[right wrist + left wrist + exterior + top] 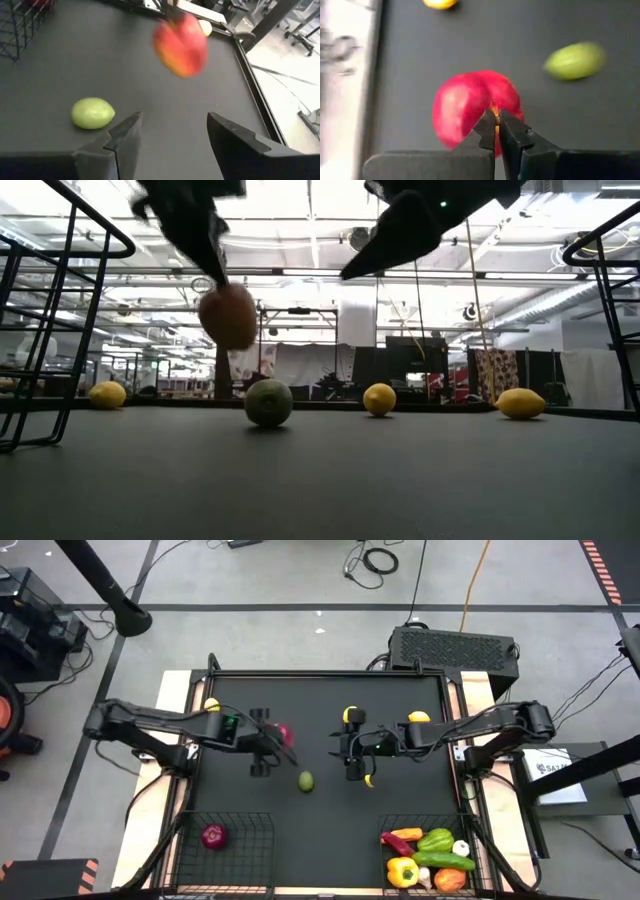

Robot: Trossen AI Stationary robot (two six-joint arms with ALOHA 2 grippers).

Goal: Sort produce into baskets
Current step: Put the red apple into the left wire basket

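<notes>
Your left gripper [496, 131] has its jaws pinched tight on the stem of the round red apple [476, 107], which hangs clear above the black table [330, 810]. The oval green lime [306, 781] lies just beside it. Your right gripper [172, 132] hovers nearby, jaws half apart, empty.
</notes>
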